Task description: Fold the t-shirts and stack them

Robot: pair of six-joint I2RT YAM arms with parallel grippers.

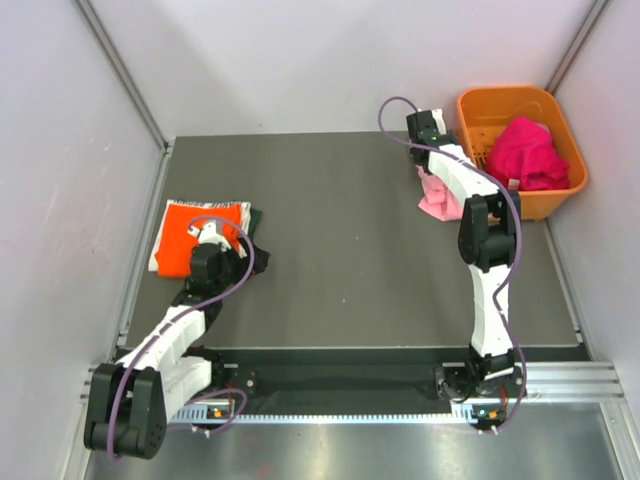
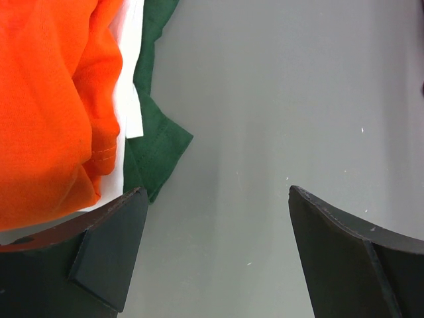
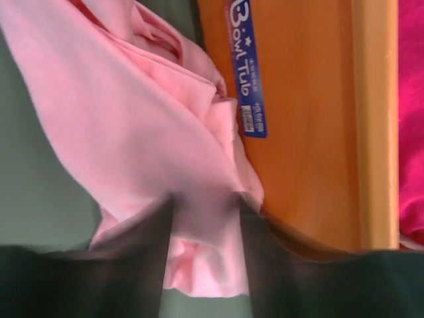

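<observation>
Left tool (image 2: 215,199) wide open, nothing held, over bare bench (image 2: 298,99) beside the stack at bench left. Orange shirt (image 2: 46,99) on top; white shirt (image 2: 132,66) and green shirt (image 2: 159,142) mostly buried, edges only. Right tool (image 3: 202,212) blurred, pinched on pink shirt (image 3: 132,119), bunched against basket (image 3: 305,132) wall, largely hidden by arm in top view. Magenta shirts (image 1: 525,152) in basket, count unclear. Label (image 3: 248,86): "Bowl Tub" legible, fine print not.

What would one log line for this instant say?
left claw: open, at edge of bright orange cloth t-shirt | right claw: shut on light pink cloth t-shirt beside orange plastic basket
</observation>
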